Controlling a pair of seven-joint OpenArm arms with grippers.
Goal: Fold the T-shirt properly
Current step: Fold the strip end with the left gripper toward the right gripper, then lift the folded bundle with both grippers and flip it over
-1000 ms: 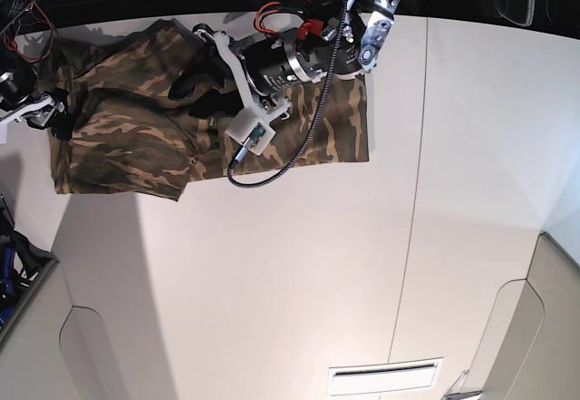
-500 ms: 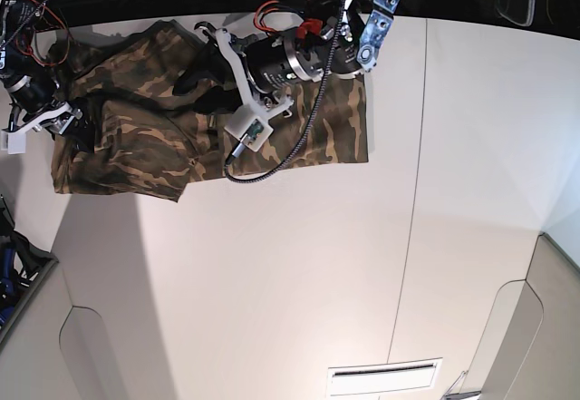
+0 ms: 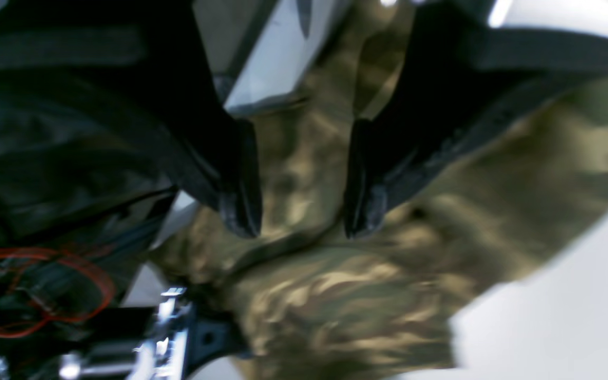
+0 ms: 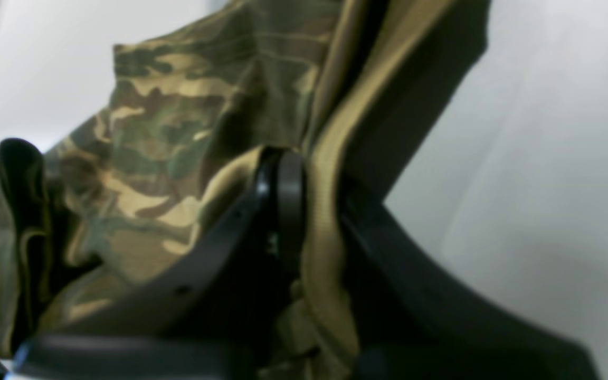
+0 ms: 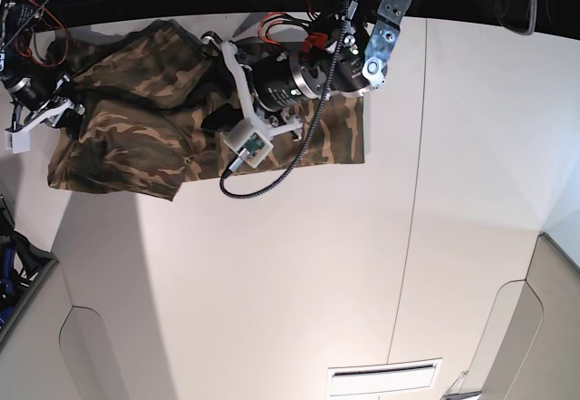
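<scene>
White bench (image 5: 299,273) carries our camouflage T-shirt (image 5: 136,137) at its far edge. Our right end effector (image 4: 309,221) pinches a tan shirt fold; our left end effector (image 3: 298,211) gapes over the cloth, gripping nothing.

One T-shirt (image 5: 136,137); two pincers, left (image 3: 301,224); right (image 4: 314,211)

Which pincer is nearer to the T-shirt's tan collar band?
Right. The right pincer is clamped on the tan band of the T-shirt. The left pincer stands open above camouflage cloth; no tan band shows between its fingers.
</scene>
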